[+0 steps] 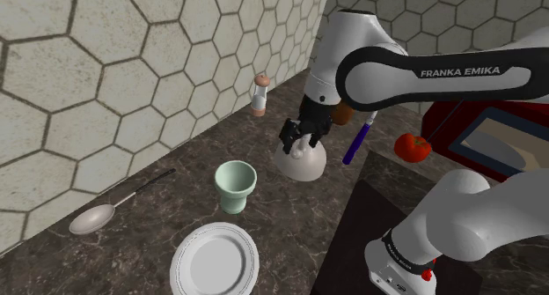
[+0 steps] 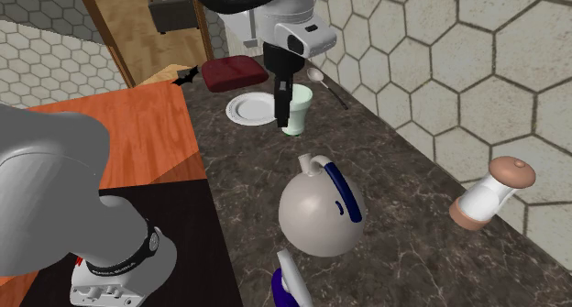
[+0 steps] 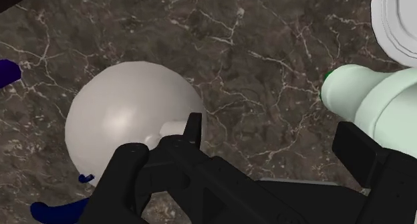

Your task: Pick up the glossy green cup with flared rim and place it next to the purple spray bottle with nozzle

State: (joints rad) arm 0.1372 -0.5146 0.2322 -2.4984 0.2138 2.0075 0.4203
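Gripper (image 3: 267,132): black fingers spread apart, clasping nothing; dark, white-veined stone-look countertop (image 3: 254,49) shows between them. Beside one finger sits a smooth off-white jug (image 3: 123,119), round-bellied and dome-like, with a dark blue handle. Beside the other finger, untouched, is the cup (image 3: 374,105): pale mint green, glossy, narrow foot widening to a flared rim, upright on the counter. Just past the cup lies a white round plate (image 1: 214,260). Past the jug stands the purple spray bottle (image 2: 282,294). Farthest off, by the hexagon-tiled wall (image 1: 106,64): a grey spoon (image 1: 95,217) and a white shaker (image 1: 260,93) with a rounded tan cap.
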